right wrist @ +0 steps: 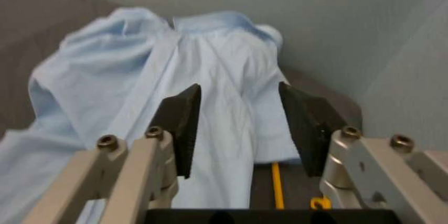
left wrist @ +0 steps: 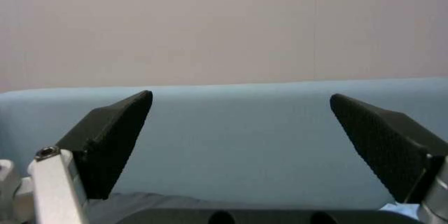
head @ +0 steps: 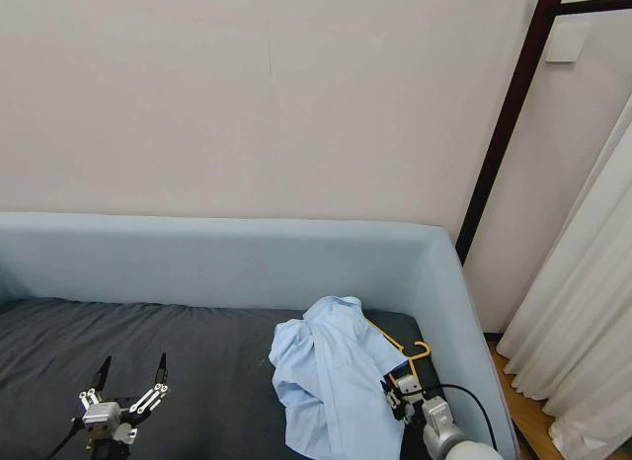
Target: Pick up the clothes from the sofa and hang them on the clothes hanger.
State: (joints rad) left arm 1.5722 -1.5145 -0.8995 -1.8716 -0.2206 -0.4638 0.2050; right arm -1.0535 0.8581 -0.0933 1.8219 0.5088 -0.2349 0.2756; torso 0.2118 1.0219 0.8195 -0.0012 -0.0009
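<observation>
The blue sofa (head: 227, 263) has a light blue shirt (head: 326, 376) lying on its dark seat, near the right end. A yellow hanger (head: 422, 347) seems tucked into it. The right gripper (head: 403, 391) hovers open at the shirt's edge; nothing is lifted yet. The left gripper (head: 132, 362) hangs open, well apart.

- My head camera looks forward and down from high up, over the sofa (head: 247, 263) and the wall (head: 247, 95) behind it.
- My left wrist camera sits low and close, facing the sofa's back level-on.
- My right wrist camera looks down close on the shirt (right wrist: 210, 72), which the head view shares.
</observation>
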